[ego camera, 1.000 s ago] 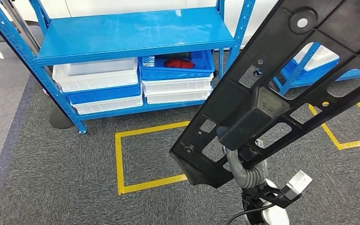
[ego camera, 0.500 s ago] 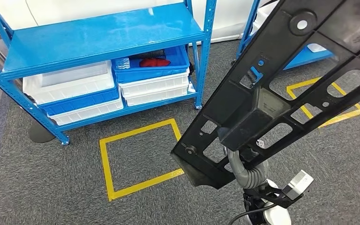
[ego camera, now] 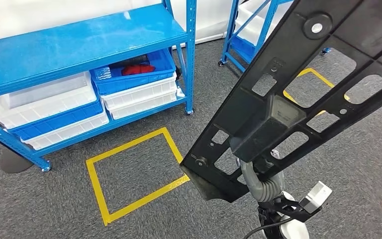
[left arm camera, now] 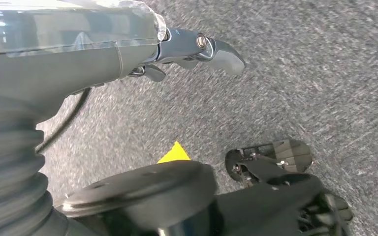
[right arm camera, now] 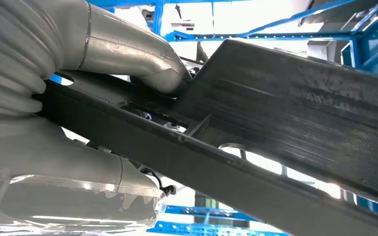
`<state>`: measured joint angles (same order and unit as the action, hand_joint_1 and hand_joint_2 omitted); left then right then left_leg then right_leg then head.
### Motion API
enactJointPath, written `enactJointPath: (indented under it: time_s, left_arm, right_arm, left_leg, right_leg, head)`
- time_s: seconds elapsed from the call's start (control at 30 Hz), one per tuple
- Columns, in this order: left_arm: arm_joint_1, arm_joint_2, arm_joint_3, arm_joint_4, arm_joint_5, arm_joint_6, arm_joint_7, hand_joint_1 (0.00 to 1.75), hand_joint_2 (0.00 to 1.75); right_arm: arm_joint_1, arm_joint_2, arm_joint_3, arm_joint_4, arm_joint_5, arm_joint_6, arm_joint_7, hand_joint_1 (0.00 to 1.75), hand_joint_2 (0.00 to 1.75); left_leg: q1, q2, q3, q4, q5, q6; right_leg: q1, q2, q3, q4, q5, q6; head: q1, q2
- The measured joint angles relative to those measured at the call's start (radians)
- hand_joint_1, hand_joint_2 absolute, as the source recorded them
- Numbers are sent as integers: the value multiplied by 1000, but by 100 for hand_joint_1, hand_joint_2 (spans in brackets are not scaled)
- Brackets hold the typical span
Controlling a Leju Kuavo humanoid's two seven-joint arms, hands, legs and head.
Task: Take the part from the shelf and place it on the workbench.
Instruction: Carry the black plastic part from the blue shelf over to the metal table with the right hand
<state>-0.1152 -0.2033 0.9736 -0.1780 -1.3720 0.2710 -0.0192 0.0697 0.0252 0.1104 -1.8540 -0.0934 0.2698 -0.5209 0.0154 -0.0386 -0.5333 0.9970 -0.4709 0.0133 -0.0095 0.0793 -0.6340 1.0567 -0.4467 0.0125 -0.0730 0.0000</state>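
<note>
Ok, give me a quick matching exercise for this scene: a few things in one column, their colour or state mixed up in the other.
Things:
1. part
2. shelf
3. floor tape square
4. left hand

Descriptions:
A. yellow
B. blue
C. black, held up by the right hand
D. holds nothing, above the carpet

Pairs: 1-C, 2-B, 3-A, 4-D

My left hand (left arm camera: pixel 197 49): grey ribbed wrist cover, clear plastic wrap over a smooth grey shell, dark fingers with one bright screw at a pivot, thin black cable alongside. My right hand (right arm camera: pixel 123 59): pale grey ribbed cover, thick grey thumb, clear wrap. Right forearm (ego camera: pixel 266 186): grey ribbed sleeve, black cable.
</note>
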Motion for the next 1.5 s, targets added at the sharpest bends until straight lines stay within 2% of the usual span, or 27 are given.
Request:
enactJointPath:
  time_s: [0.07, 0.1, 0.17, 0.2, 0.23, 0.3, 0.37, 0.43, 0.5, 0.6, 0.63, 0.67, 0.7, 0.73, 0.8, 0.87, 0.93, 0.97, 1.03, 1.1, 1.17, 1.2, 1.27, 1.33, 1.4, 1.47, 1.5]
  left_arm:
    - [0, 0, 0, 0, -1, 0, 0, 0, 175]
    - [2, 0, 0, 0, -1, -1, 0, 0, 175]
    - [3, 0, 0, 0, -1, -1, 2, 0, 175]
    - [2, 0, 0, 0, -2, -1, 2, 0, 175]
    - [1, 0, 0, 0, -2, -1, 2, 0, 175]
    - [-1, 0, 0, 0, -3, -2, 2, 0, 175]
    - [-3, 0, 0, 0, -2, -2, 3, 0, 175]
    - [-5, 0, 0, 0, -1, -2, 4, 0, 175]
    - [-6, 0, 0, 0, 1, -1, 5, 0, 175]
    - [-5, 0, 1, -1, 6, -1, 3, 0, 175]
    - [-5, 0, 1, -1, 8, -1, 2, 0, 175]
    - [-5, 0, 2, -1, 9, -1, 1, 0, 175]
    - [-6, 0, 2, -1, 9, -1, 1, 0, 175]
    - [-5, 0, 2, -1, 9, -1, 1, 0, 175]
    - [1, 1, 2, -1, 10, -1, 2, 0, 175]
    - [5, 1, 2, -1, 12, 0, 2, 0, 175]
    - [7, 2, 3, -1, 14, 0, 2, 0, 175]
    - [8, 1, 3, -1, 14, 1, 2, 0, 175]
    - [9, 1, 3, -1, 14, 1, 0, 0, 175]
    - [13, 1, 3, -1, 14, 1, -2, 0, 175]
    - [18, 2, 3, -1, 14, 0, -3, 0, 175]
    - [19, 2, 3, -1, 13, -1, -4, 0, 175]
    - [19, 2, 3, -1, 14, -2, -4, 0, 175]
    - [19, 2, 4, -1, 19, -2, -4, 0, 175]
    - [19, 3, 6, -1, 24, -2, -5, 0, 175]
    - [18, 3, 8, -1, 28, -1, -5, 0, 175]
    - [18, 3, 9, -1, 29, -2, -6, 0, 175]
  right_arm:
    - [-2, 0, 0, 0, -2, 0, 0, 175, 175]
    - [-2, 0, 0, 0, -2, 0, 0, 175, 175]
    - [0, -1, 0, 1, -3, 0, 0, 175, 175]
    - [1, -1, -1, 1, -4, 0, 0, 175, 175]
    - [1, -2, -1, 1, -5, 0, -1, 175, 175]
    - [0, -3, -2, 0, -7, 0, -2, 175, 175]
    - [-1, -4, -3, 0, -10, 0, -3, 175, 175]
    - [-1, -5, -6, 0, -12, 0, -4, 175, 175]
    - [-1, -6, -9, 0, -13, 0, -5, 175, 175]
    - [-4, -6, -11, 0, -11, 0, -3, 175, 175]
    - [-3, -6, -12, 0, -8, -1, -1, 175, 175]
    - [-3, -7, -14, 0, -3, -2, 1, 175, 175]
    - [-3, -7, -16, 0, 4, -5, 4, 175, 175]
    - [-3, -7, -18, 0, 14, -9, 6, 175, 175]
    - [-1, -10, -27, -4, 38, -19, 7, 175, 175]
    - [3, -18, -39, -10, 66, -27, 6, 175, 175]
    - [10, -29, -51, -19, 96, -32, 6, 175, 175]
    - [14, -36, -59, -24, 109, -35, 7, 175, 175]
    - [19, -49, -72, -36, 129, -37, 6, 175, 175]
    - [26, -60, -82, -47, 153, -41, 6, 175, 175]
    - [48, -72, -94, -63, 185, -52, 7, 175, 175]
    - [65, -78, -101, -76, 203, -57, 8, 175, 175]
    - [98, -89, -114, -105, 234, -64, 9, 175, 175]
    - [124, -99, -122, -133, 258, -67, 8, 175, 175]
    - [144, -109, -129, -155, 272, -68, 6, 175, 175]
    - [157, -119, -136, -172, 276, -66, 4, 175, 175]
    - [162, -123, -139, -180, 278, -65, 5, 175, 175]
  left_leg:
    - [1, 25, 1, -4, 3, 8]
    - [0, 38, 0, -4, 3, 9]
    - [-2, 63, -2, -4, 2, 9]
    - [-3, 75, -1, -3, 2, 8]
    - [-3, 85, 0, -3, 0, 6]
    - [-6, 101, 5, -2, -4, -1]
    - [-12, 114, 7, -1, -7, -11]
    - [-14, 128, 9, -1, -10, -22]
    - [-11, 108, 1, 24, -33, -33]
    - [-7, 55, -77, 203, -128, -41]
    - [-7, 51, -105, 263, -149, -42]
    - [-7, 49, -119, 294, -152, -42]
    - [-7, 48, -115, 285, -134, -41]
    - [-7, 44, -93, 236, -98, -38]
    - [-6, 8, -33, 98, -29, -29]
    - [-6, -25, -3, 22, -10, -22]
    - [-6, -20, 1, 10, -12, -14]
    - [-5, -12, 2, 5, -8, -8]
    - [-2, 10, 6, -5, 0, 5]
    - [-4, 34, 6, -8, 0, 10]
    - [-5, 58, 6, -7, -2, 11]
    - [-6, 68, 7, -7, -3, 11]
    - [-6, 86, 12, -7, -8, 6]
    - [-10, 101, 18, -6, -16, -4]
    - [-15, 115, 22, -5, -21, -15]
    - [-13, 128, 27, -5, -28, -26]
    - [-11, 120, 25, 6, -38, -31]
  right_leg:
    - [1, -50, -52, 110, -59, 7]
    - [-1, -62, -83, 177, -88, 10]
    - [-5, -73, -113, 244, -103, 15]
    - [-6, -77, -98, 220, -84, 15]
    - [-6, -85, -63, 160, -53, 13]
    - [0, -125, 16, 19, -9, 3]
    - [9, -145, 45, -38, -2, -9]
    - [11, -126, 42, -40, 1, -21]
    - [6, -108, 42, -47, 6, -33]
    - [4, -79, 40, -51, 11, -46]
    - [6, -68, 40, -50, 11, -47]
    - [6, -57, 40, -49, 12, -47]
    - [7, -44, 41, -48, 12, -47]
    - [6, -31, 42, -46, 11, -46]
    - [7, -7, 41, -40, 10, -41]
    - [6, 12, 31, -33, 12, -31]
    - [2, 29, 22, -34, 18, -16]
    - [2, 22, 19, -31, 17, -10]
    - [4, -20, -3, 13, -12, -1]
    - [1, -62, -60, 131, -74, 6]
    - [-5, -70, -108, 231, -107, 13]
    - [-8, -73, -107, 234, -98, 16]
    - [-12, -90, -45, 124, -40, 17]
    - [-6, -123, 23, 1, -4, 9]
    - [2, -131, 39, -34, -4, -3]
    - [1, -111, 37, -37, -2, -15]
    - [0, -101, 39, -40, -1, -22]
  head:
    - [0, 0]
    - [0, 0]
    - [0, 0]
    - [0, 0]
    - [0, 0]
    - [0, 0]
    - [0, 0]
    - [0, 0]
    - [0, 0]
    - [0, 0]
    - [0, 0]
    - [0, 0]
    - [0, 0]
    - [0, 0]
    - [0, 0]
    - [0, 0]
    - [0, 0]
    - [0, 0]
    - [0, 0]
    - [0, 0]
    - [0, 0]
    - [0, 0]
    - [0, 0]
    - [0, 0]
    - [0, 0]
    - [0, 0]
    - [0, 0]
